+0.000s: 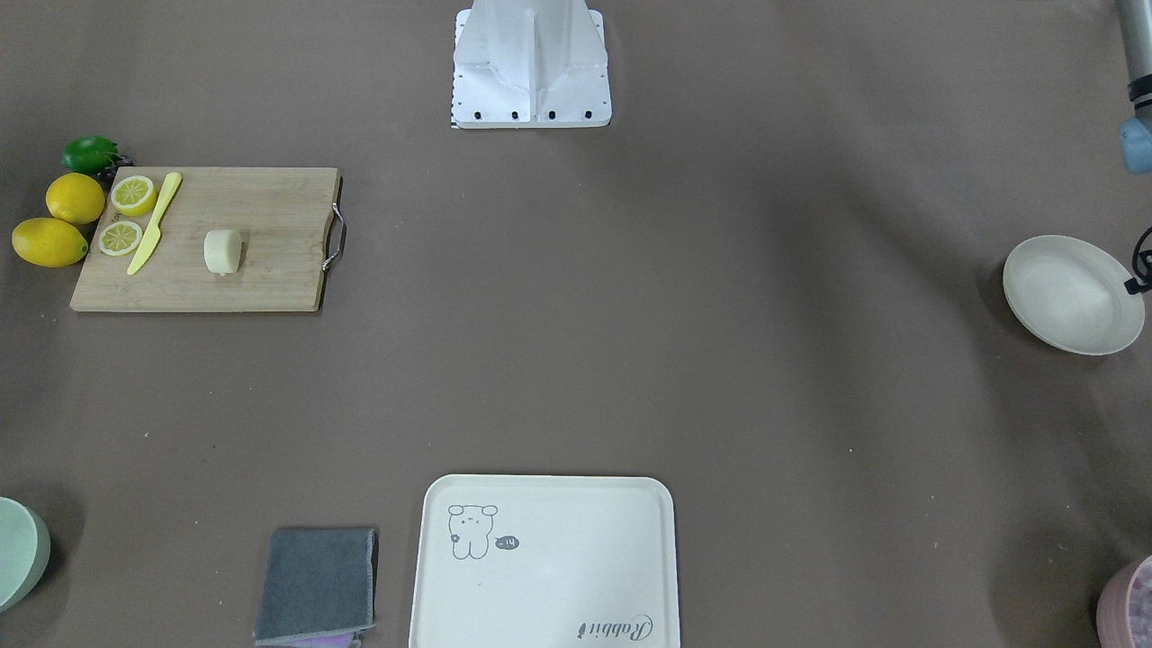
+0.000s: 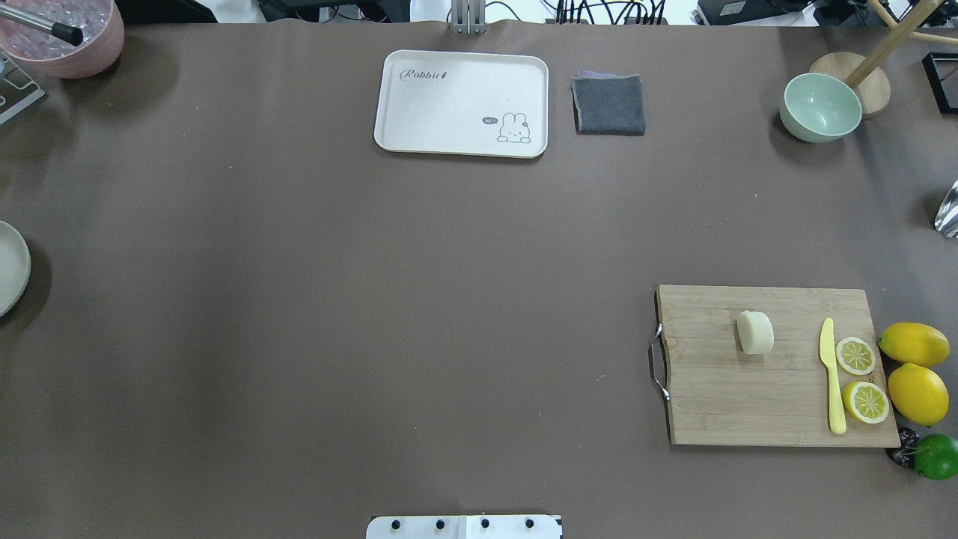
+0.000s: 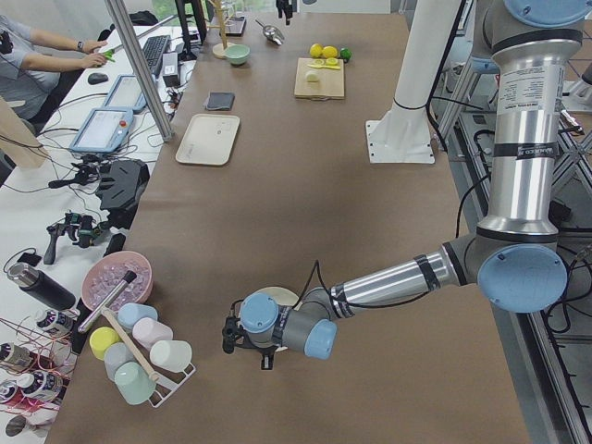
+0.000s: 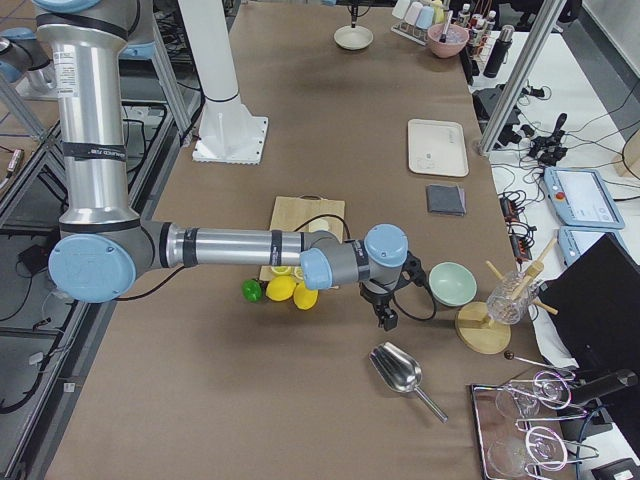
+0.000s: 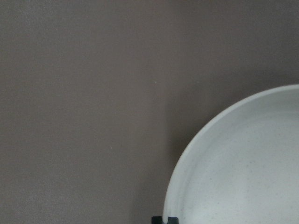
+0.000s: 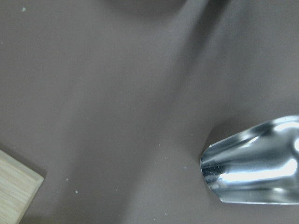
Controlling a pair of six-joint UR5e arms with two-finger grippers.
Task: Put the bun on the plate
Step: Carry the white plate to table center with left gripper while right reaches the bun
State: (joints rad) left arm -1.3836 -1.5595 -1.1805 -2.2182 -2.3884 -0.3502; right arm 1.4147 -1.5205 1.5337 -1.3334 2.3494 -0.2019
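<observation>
A brown-covered worktop (image 2: pixel 299 299) is seen, with a desk (image 3: pixel 120 102) of keyboards and screens beside it, upper left in the left side view. "Rabbit" is printed on the one cream tray (image 2: pixel 449 97), and "hi" in a small bubble by its drawn animal. One bun (image 2: pixel 754 332) is laid on the one wooden cutting board (image 2: pixel 748 404), lower right in the overhead view, well apart from the one plate (image 1: pixel 1073 294) at the front view's right edge. Two lemon slices (image 2: pixel 855 355) and one yellow knife (image 2: pixel 832 382) are counted on the board, with two whole lemons (image 2: pixel 913 343) and one lime (image 2: pixel 937 456) beside it. The left tool (image 3: pixel 246 350) is held by the plate's rim, the right tool (image 4: pixel 385 315) near one metal scoop (image 4: pixel 398 372). The left is pressed together on the rim, the right is spread.
</observation>
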